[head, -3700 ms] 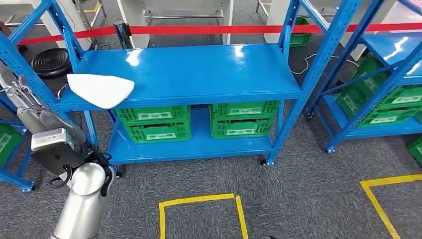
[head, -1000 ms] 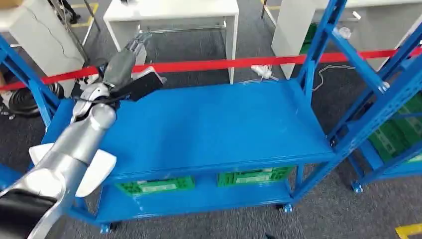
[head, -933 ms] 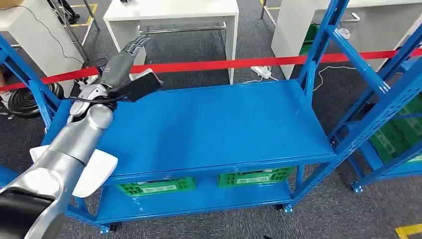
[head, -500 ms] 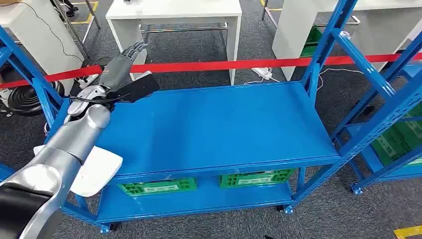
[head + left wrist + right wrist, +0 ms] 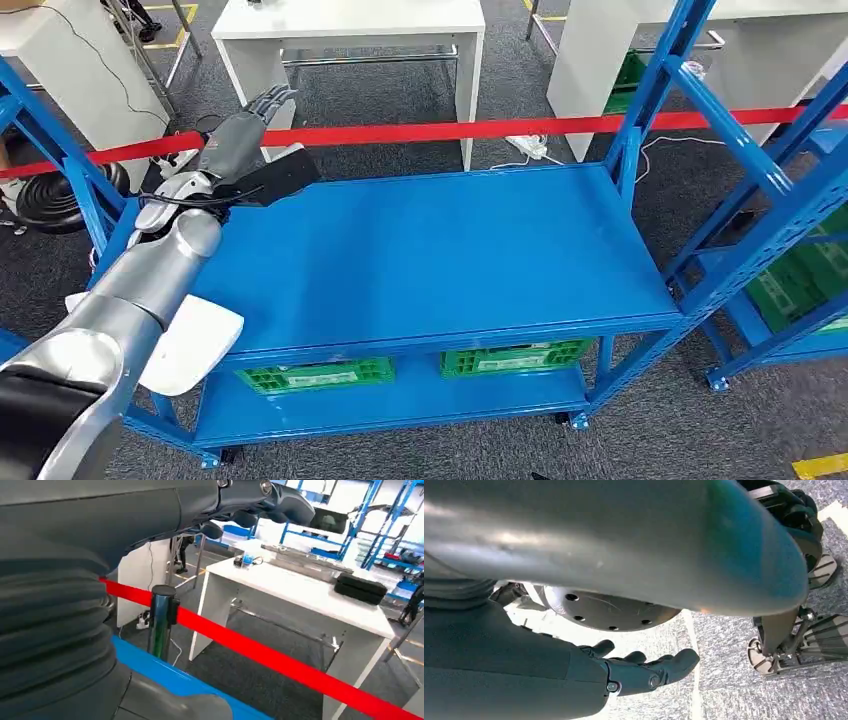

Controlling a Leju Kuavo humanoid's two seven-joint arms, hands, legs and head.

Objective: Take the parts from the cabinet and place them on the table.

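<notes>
One blue shelving rack (image 5: 420, 250) stands in the middle of the head view, and parts of two more blue racks show, one to its right (image 5: 790, 200) and one at its left (image 5: 45, 140). Under the middle rack's top shelf sit four green crates, a stack of two on the left (image 5: 315, 375) and a stack of two on the right (image 5: 512, 357); further green crates (image 5: 805, 265) sit in the rack to its right, too hidden to count. One white part (image 5: 195, 345) lies at the middle rack's front left corner. One red barrier tape (image 5: 480, 128) runs behind the rack, and beyond it stand three white tables (image 5: 350, 25). One black case (image 5: 361, 587) lies on a white table.
</notes>
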